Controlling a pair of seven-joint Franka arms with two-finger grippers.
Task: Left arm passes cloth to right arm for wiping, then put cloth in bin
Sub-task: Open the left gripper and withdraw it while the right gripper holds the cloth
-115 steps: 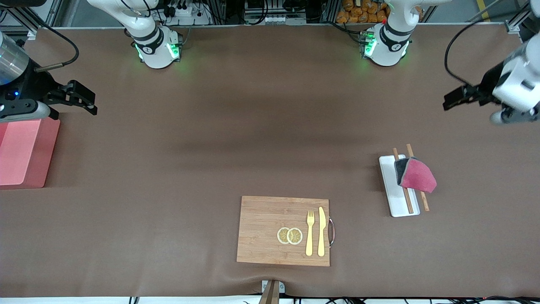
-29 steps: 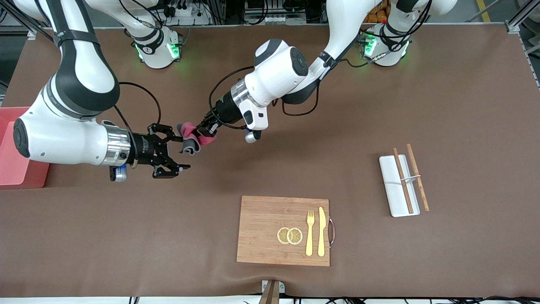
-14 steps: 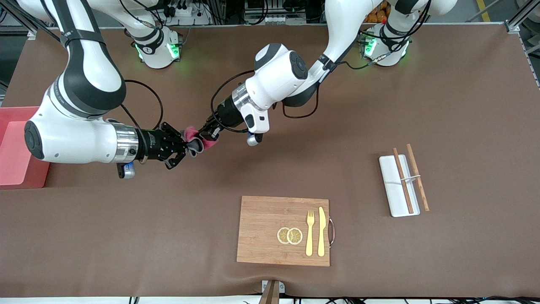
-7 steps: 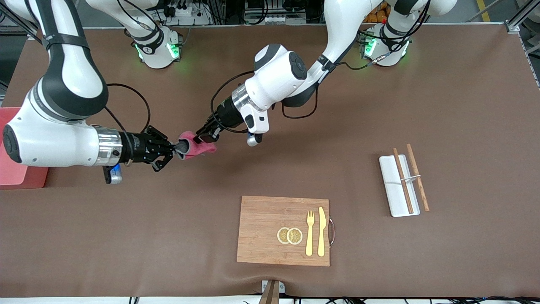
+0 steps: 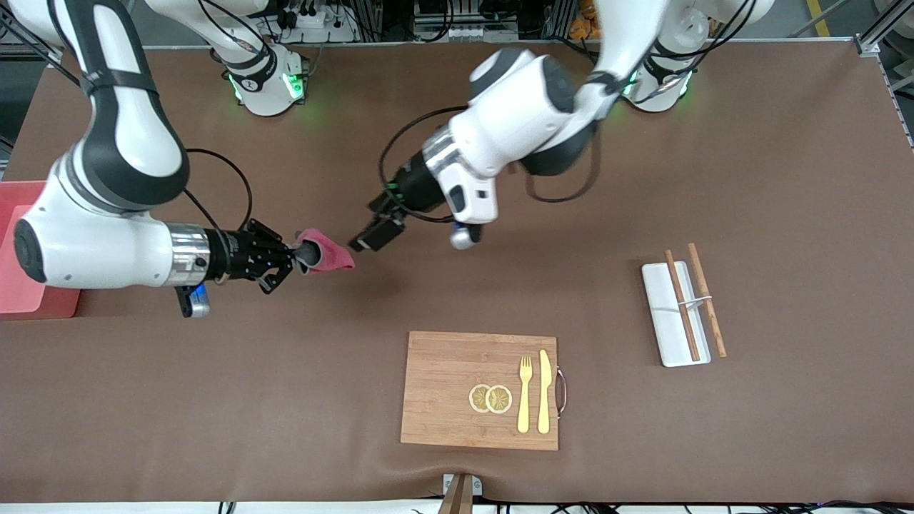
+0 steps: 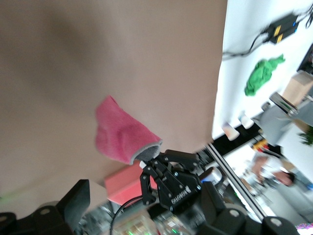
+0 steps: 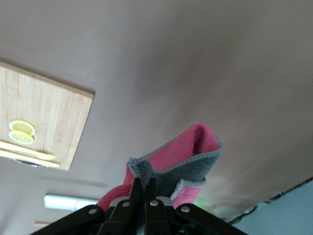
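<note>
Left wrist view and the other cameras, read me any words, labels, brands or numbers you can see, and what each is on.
White lettering on the black body of the right claw: too blurred to read.
Small round marks on the arm bases: too small to read.
Cloth and cutting board: no text.
</note>
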